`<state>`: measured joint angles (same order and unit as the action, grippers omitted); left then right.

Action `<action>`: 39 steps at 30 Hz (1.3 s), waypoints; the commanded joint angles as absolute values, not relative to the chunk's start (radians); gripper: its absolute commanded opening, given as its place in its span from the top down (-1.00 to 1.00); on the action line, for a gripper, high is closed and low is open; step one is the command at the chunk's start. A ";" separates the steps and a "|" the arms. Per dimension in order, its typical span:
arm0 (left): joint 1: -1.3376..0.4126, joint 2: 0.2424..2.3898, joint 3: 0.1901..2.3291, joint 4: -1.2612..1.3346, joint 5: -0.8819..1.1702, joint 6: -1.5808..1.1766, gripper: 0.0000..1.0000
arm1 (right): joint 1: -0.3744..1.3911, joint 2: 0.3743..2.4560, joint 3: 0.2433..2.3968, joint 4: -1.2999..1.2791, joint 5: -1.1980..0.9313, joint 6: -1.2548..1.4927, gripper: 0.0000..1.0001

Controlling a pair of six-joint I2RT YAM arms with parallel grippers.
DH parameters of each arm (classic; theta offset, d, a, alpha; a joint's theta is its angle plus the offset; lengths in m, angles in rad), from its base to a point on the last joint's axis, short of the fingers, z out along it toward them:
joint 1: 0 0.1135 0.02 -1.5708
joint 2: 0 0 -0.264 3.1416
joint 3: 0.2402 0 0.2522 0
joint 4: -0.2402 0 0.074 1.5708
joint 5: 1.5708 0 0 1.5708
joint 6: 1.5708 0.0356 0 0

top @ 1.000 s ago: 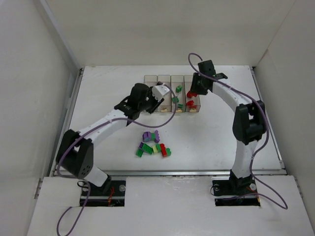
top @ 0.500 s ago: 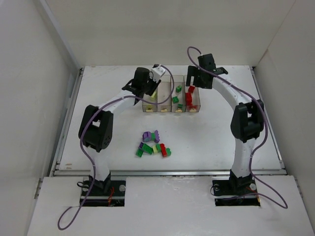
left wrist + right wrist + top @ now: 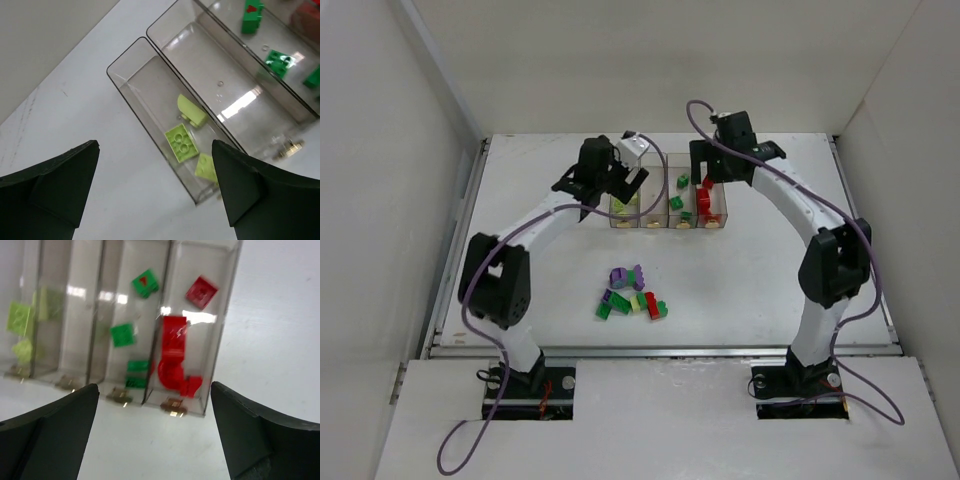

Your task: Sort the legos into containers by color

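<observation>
Four clear containers (image 3: 668, 190) are sitting joined side by side in a row toward the far side of a white table (image 3: 770, 270), each with a small tan spot at its near end. Both arms are reaching over this row. The left gripper (image 3: 155, 150) is hovering above the leftmost bin with its jaws spread wide and gripping nothing; in the left wrist view its two dark fingers (image 3: 50, 185) are framing that bin from above. Three pale yellow-green legos (image 3: 182, 142) are lying on the floor of that leftmost bin, close together toward its near end. The right gripper (image 3: 154, 390) is hovering above the right end of the row, its jaws likewise released and empty. In the right wrist view, green legos (image 3: 122, 335) are lying in the third bin from the left, about four of them spread along its length. Red legos (image 3: 174, 355) are lying in the rightmost bin, one small square piece toward the far end and a larger cluster near the tan spot. A loose pile of legos (image 3: 632, 293) is lying on the open table nearer the arm bases, well apart from the containers. It is mixing purple, green, red and pale pieces that are touching or just beside one another.
</observation>
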<state>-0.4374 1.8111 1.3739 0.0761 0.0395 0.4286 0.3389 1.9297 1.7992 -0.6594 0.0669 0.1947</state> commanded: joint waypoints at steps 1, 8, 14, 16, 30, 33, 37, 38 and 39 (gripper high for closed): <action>-0.443 1.570 1.287 0.037 0.160 0.500 -0.86 | 0.402 1.797 1.695 -0.632 0.051 0.150 -0.97; -0.488 1.416 1.071 -0.371 0.515 0.669 -0.59 | 0.486 1.617 1.413 -0.558 -0.018 0.245 -0.97; -0.499 1.339 0.884 -0.425 0.563 0.929 -0.45 | 0.621 1.549 1.332 -0.578 0.055 0.281 -0.97; -0.522 1.339 0.861 -0.416 0.549 0.975 -0.50 | 0.652 1.539 1.316 -0.578 0.067 0.307 -0.99; -0.563 1.466 0.870 -0.330 0.465 0.985 -0.17 | 0.687 1.477 1.264 -0.578 0.127 0.371 -0.99; -0.577 1.466 0.861 -0.330 0.465 0.994 -0.08 | 0.687 1.506 1.290 -0.588 0.138 0.347 -0.99; -0.586 1.466 0.861 -0.321 0.474 0.942 0.48 | 0.687 1.542 1.331 -0.598 0.135 0.324 -0.99; -0.586 1.466 0.871 -0.308 0.474 0.933 0.76 | 0.687 1.542 1.344 -0.598 0.135 0.324 -0.99; -0.586 1.466 0.871 -0.308 0.474 0.913 0.88 | 0.687 1.542 1.344 -0.598 0.124 0.324 -0.99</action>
<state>-0.5846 1.4765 0.8387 -0.3088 0.4561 0.9470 0.6823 1.5372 1.2896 -0.6193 0.1204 0.3424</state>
